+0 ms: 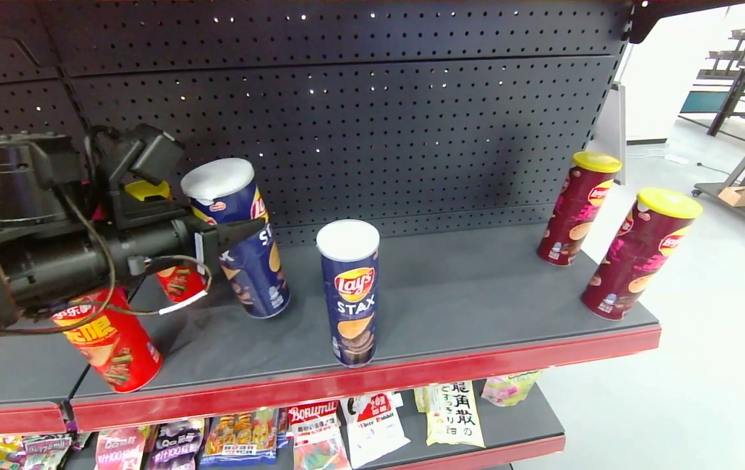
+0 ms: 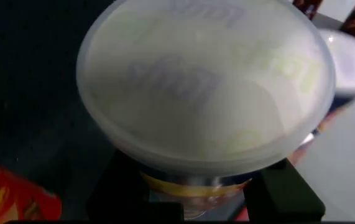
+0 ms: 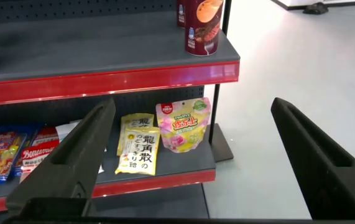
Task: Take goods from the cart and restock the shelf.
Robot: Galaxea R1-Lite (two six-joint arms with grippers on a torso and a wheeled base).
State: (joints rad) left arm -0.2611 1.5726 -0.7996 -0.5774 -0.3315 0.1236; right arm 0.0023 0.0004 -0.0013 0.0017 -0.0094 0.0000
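Observation:
My left gripper (image 1: 239, 232) is shut on a blue chips can (image 1: 249, 261) with a white lid, near the back of the upper shelf (image 1: 450, 294). The can leans to the left, its base at or just above the shelf board. In the left wrist view its lid (image 2: 208, 81) is close up, with a dark finger on either side of the can below it. A second blue can (image 1: 349, 294) stands upright near the shelf's front edge. My right gripper (image 3: 193, 112) is open with nothing in it, low in front of the lower shelf (image 3: 165, 177).
Red cans (image 1: 111, 343) stand at the shelf's left, one (image 1: 179, 284) behind my left arm. Two maroon cans (image 1: 578, 209) (image 1: 640, 254) stand at the right end. Snack bags (image 3: 183, 124) fill the lower shelf. Bare board lies between the blue and maroon cans.

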